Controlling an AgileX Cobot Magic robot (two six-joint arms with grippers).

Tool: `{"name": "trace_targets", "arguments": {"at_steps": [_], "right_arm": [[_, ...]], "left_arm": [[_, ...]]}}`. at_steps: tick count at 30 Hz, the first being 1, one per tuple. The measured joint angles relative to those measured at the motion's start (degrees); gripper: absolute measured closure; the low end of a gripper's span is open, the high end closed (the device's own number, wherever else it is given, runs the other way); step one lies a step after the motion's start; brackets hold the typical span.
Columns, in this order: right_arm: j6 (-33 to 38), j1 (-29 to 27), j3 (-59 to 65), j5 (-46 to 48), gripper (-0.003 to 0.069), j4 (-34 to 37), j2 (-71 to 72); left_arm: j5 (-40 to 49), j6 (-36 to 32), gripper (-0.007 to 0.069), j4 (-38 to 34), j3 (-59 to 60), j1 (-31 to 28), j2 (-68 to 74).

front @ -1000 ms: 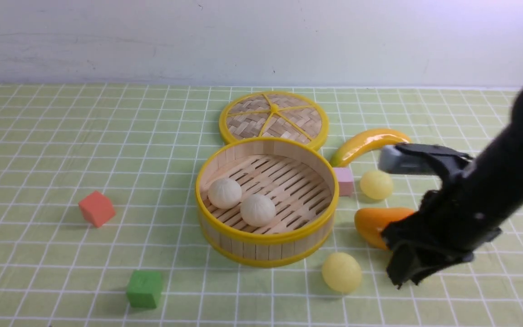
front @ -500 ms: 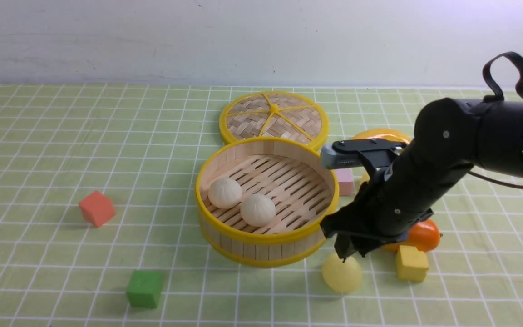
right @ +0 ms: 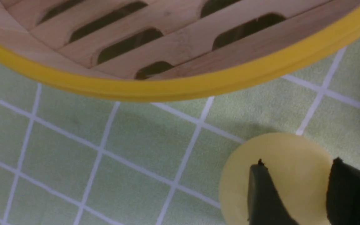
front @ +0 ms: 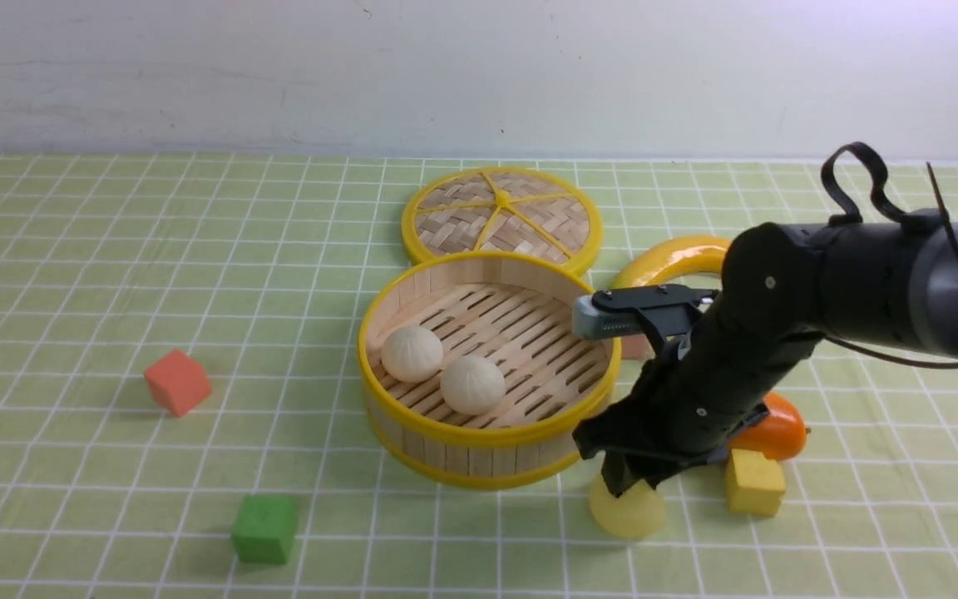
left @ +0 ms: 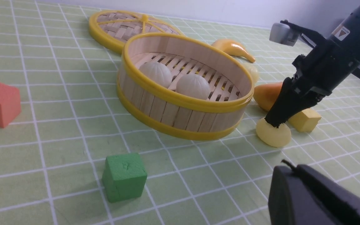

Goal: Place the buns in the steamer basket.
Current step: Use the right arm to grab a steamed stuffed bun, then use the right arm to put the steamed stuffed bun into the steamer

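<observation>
The right gripper [front: 622,484] hangs, jaws apart, just over a yellow bun [front: 630,516] on the tabletop [front: 113,249], at five o'clock from the steamer basket [front: 479,438] (two white buns [front: 412,353] sit inside), probably to pinch it.

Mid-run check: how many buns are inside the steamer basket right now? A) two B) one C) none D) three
A: the off-white buns sit on the floor of the steamer basket, while the yellow bun lies outside it under the right pincer.
</observation>
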State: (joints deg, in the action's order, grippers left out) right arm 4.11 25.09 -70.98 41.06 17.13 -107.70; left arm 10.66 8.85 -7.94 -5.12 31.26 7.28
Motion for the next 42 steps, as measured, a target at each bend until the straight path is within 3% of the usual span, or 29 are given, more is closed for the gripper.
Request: {"name": "trace_targets", "arguments": {"at_steps": [2, 8, 16, 24, 32, 34, 37, 38, 40, 42], "right_arm": [[0.0, 0.0, 0.0, -0.2, 0.0403, -0.3, -0.1], [0.4, 0.0, -0.1, 0.9, 0.0642, -2.6, 0.2], [1.6, 0.0, -4.4, 7.9, 0.0653, 0.4, 7.9], [4.6, 0.1, -13.9, -0.3, 0.0648, 4.9, 4.1], [3.1, 0.1, -18.3, -5.2, 0.0585, 4.9, -7.7], [2.7, 0.1, -18.3, -5.3, 0.0539, 4.9, -8.8], [2.5, 0.1, -18.8, -5.1, 0.0407, 4.9, -9.0], [2.5, 0.1, -18.8, -5.1, 0.0398, 4.9, -9.0], [2.3, 0.1, -19.4, -3.1, 0.0302, 4.9, -8.2], [2.3, 0.0, -19.9, -1.4, 0.0265, 4.8, -7.4]], "left_arm": [[0.0, 0.0, 0.063, 0.0, 0.0, 0.0, 0.0], [0.2, 0.0, 0.0627, 0.0, 0.0, 0.0, 0.0], [0.2, 0.0, 0.062, 0.0, 0.0, 0.0, 0.0], [0.2, 0.0, 0.0615, 0.0, 0.0, 0.0, 0.0], [0.2, 0.0, 0.0606, 0.0, 0.0, 0.0, 0.0], [0.3, 0.0, 0.0604, 0.0, 0.0, 0.0, 0.0], [0.3, 0.0, 0.0599, 0.0, 0.0, 0.0, 0.0], [0.3, 0.0, 0.0599, 0.0, 0.0, 0.0, 0.0], [0.3, 0.0, 0.0595, 0.0, 0.0, 0.0, 0.0], [0.3, 0.0, 0.0594, 0.0, 0.0, 0.0, 0.0]]}}
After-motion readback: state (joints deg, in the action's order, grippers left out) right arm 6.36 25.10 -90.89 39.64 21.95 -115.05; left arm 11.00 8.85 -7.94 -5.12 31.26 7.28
